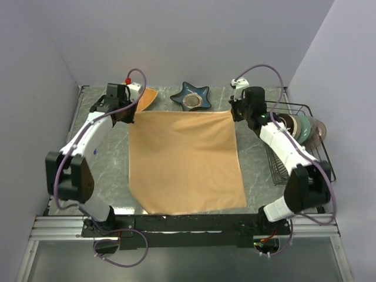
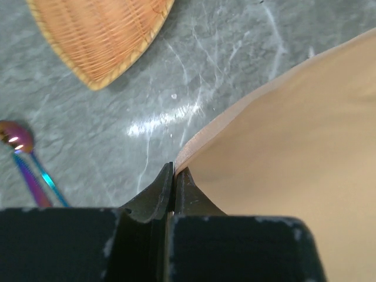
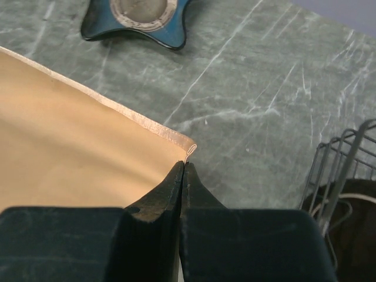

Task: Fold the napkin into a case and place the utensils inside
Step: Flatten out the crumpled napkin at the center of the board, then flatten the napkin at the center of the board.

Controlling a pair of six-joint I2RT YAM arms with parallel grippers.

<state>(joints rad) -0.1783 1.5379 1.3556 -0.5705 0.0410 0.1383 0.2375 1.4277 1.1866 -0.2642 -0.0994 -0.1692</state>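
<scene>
The peach-orange napkin [image 1: 185, 161] is stretched out over the middle of the grey marble table, its far edge held up above it. My left gripper [image 1: 130, 115] is shut on the napkin's far left corner [image 2: 182, 157], with the cloth pinched between the black jaws. My right gripper [image 1: 235, 111] is shut on the far right corner [image 3: 189, 151], whose hemmed edge pokes out past the fingertips. One of the utensils, an iridescent purple-pink spoon [image 2: 23, 158], lies on the table left of the left gripper. It shows only in the left wrist view.
A woven orange fan-shaped dish [image 1: 147, 97] sits at the back left beside the left gripper. A blue star-shaped dish [image 1: 191, 97] stands at the back centre. A black wire rack [image 1: 299, 138] with plates stands along the right edge.
</scene>
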